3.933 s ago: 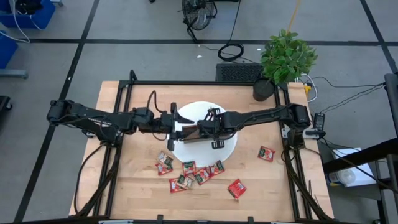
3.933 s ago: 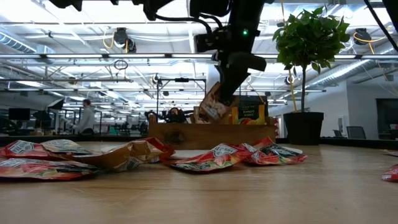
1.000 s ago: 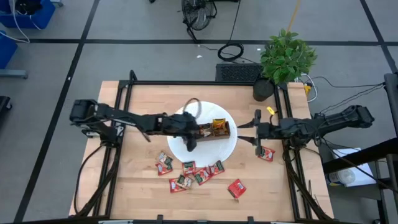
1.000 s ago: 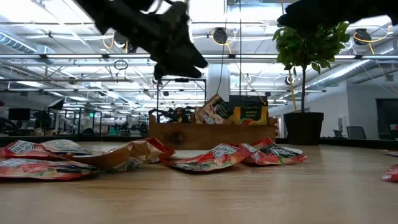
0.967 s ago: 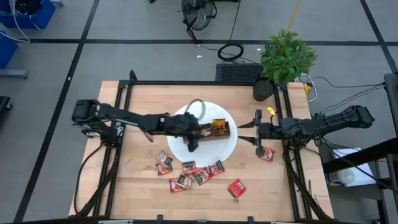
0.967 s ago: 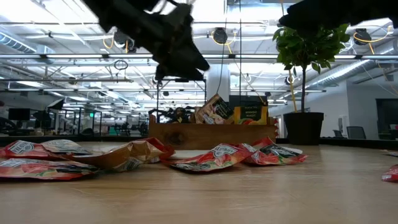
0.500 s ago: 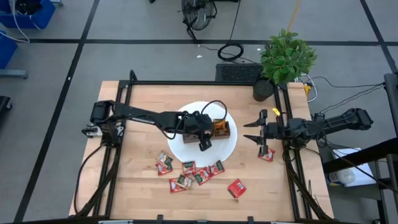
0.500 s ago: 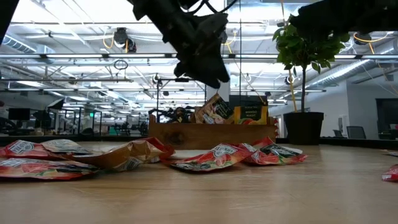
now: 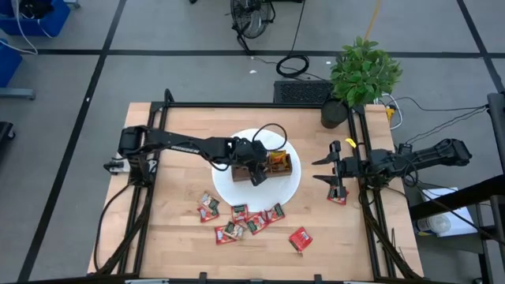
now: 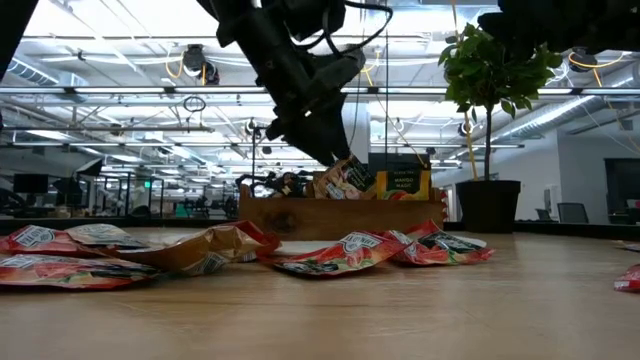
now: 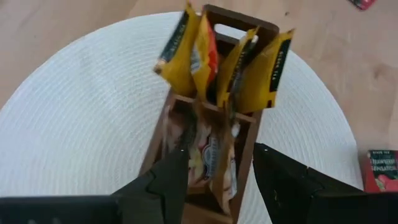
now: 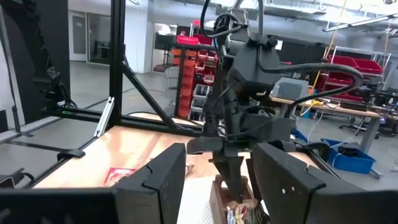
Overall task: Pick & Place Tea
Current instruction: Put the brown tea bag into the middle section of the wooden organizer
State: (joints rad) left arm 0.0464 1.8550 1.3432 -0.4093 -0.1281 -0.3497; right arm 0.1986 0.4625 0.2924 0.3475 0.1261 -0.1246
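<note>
Risk: left claw open, empty, fingers straddling tan sachets in tray just below; descent may clip wall, tip tray. Right claw open, well apart. Loose sachets on table.

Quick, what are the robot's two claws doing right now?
Left gripper: open, empty, over the wooden tray.
Right gripper: open, empty, near the table's right edge.

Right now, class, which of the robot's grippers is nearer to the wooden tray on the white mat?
The left. The left gripper hangs right over the wooden tray, open. The right gripper waits, open, beyond the white mat's edge.
</note>
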